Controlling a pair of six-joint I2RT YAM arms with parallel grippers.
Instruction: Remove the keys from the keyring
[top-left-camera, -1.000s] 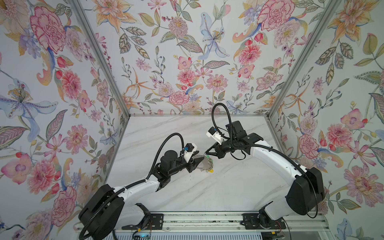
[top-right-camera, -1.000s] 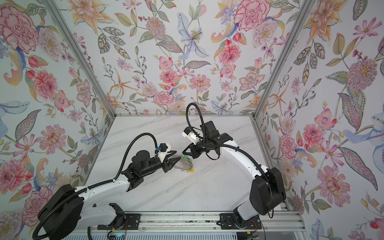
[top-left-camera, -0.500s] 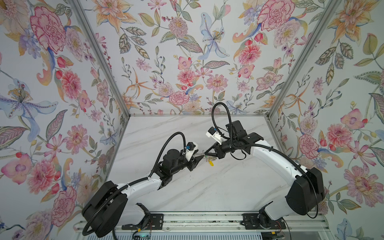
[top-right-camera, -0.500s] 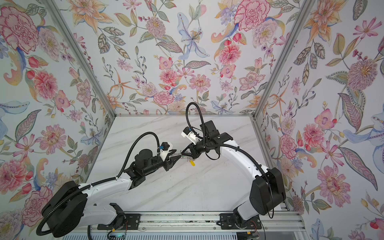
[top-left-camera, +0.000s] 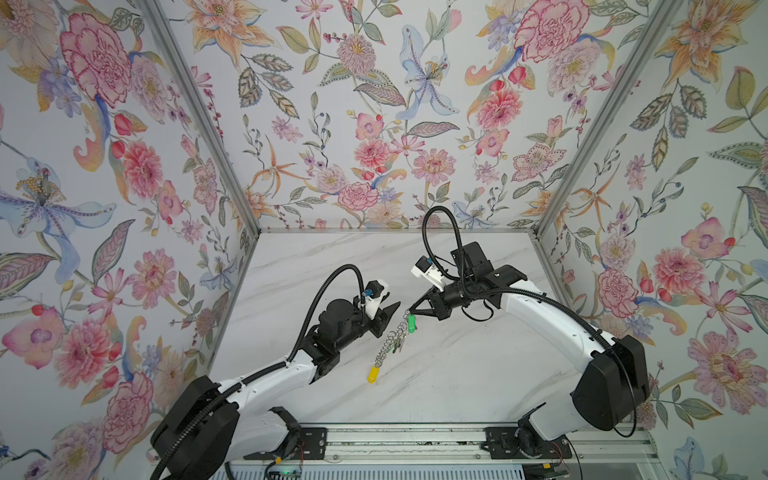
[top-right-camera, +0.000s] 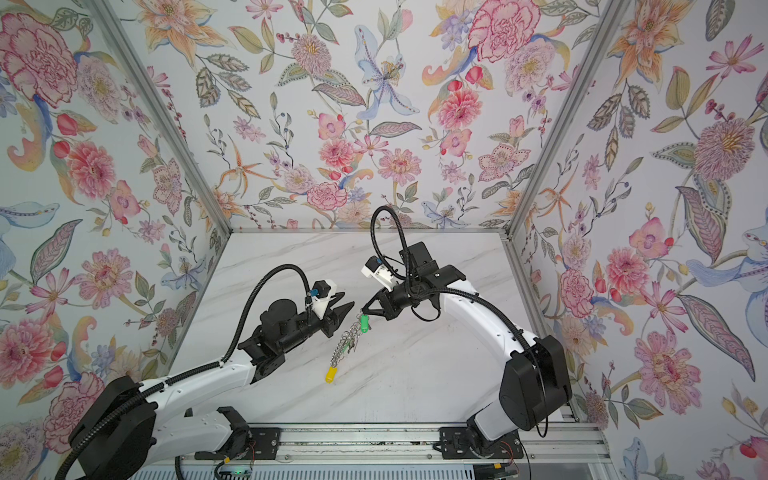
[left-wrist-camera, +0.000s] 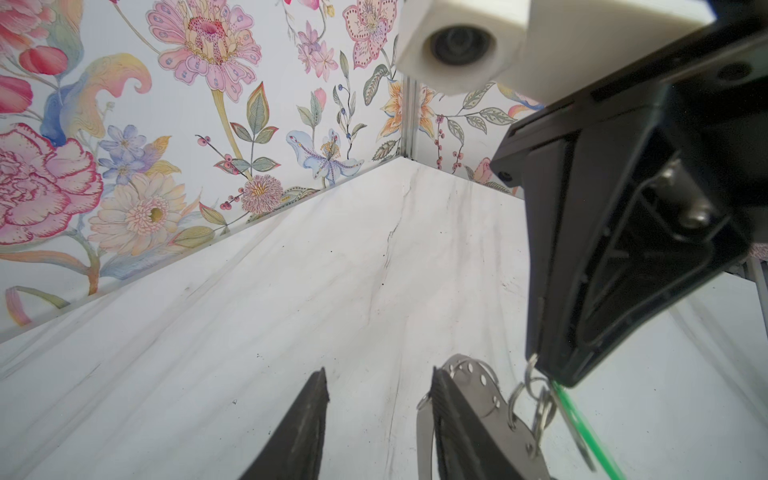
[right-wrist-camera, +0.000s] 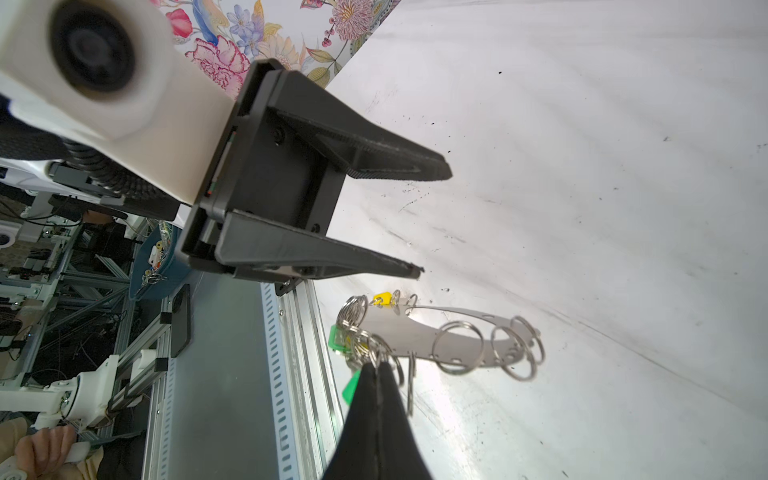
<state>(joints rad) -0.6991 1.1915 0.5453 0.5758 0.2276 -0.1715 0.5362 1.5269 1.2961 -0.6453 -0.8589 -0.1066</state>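
My right gripper is closed tight. Its jaws are pressed together on one of the wire rings at the end of the keyring, and nothing else is in its grip. The keyring is a flat grey metal crescent with small holes punched along its edge and silver rings threaded through them. In both top views it shows nearly edge-on, as a bunched string of rings.

A green-tagged key hangs just below the closed tips. A yellow-tagged key sits at the far, low end. I cannot tell whether that yellow tag rests on the table or hangs just clear of it.

My left gripper stands partly open with nothing between its jaws. It is at about 12 o'clock from the keyring's middle and just beside the right gripper's tips. In the left wrist view the crescent's end lies by the outer side of one finger, and I cannot tell whether they touch.

The keyring hangs near the middle of the table. In the top views its long axis runs from about 1 o'clock at the pinched end down to 7 o'clock at the yellow tag.
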